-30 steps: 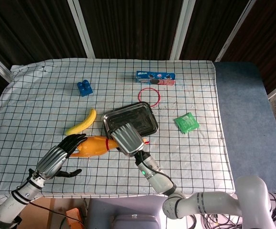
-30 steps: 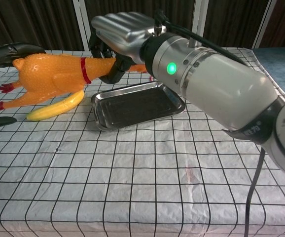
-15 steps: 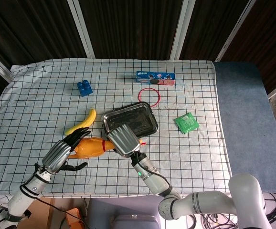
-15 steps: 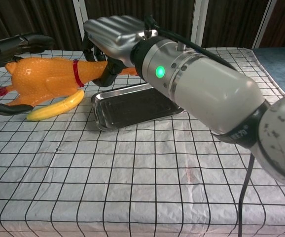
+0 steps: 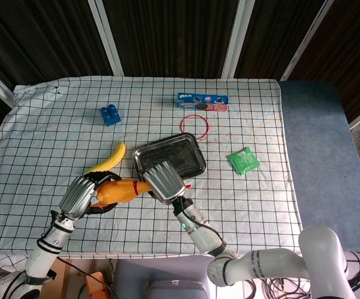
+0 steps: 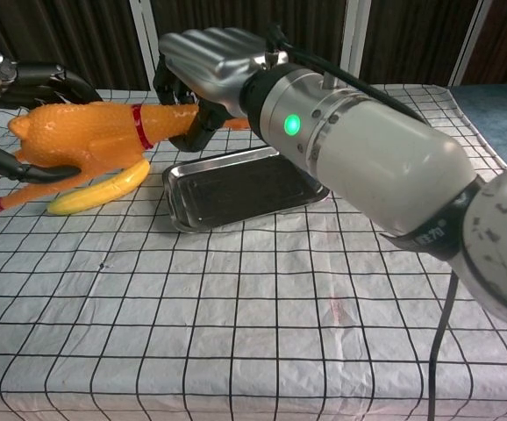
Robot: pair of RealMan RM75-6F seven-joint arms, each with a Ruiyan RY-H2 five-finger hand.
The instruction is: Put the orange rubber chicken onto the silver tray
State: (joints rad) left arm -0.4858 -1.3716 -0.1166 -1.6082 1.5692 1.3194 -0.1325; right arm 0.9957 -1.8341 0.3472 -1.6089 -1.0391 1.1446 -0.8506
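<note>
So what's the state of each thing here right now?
Rubber chicken: lifted off the table, held at both ends.
Right hand: grips the chicken's neck.
Left hand: curled around the chicken's body.
Tray: empty, flat on the table.
Banana: lying beside the tray.
Cookie box: closed, lying flat.

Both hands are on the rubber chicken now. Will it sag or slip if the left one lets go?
The rubber chicken probably stays level: the right hand alone held it that way by its thin neck end before the left hand closed around the bulky body. Its smooth, glossy skin may still slip or twist.
</note>
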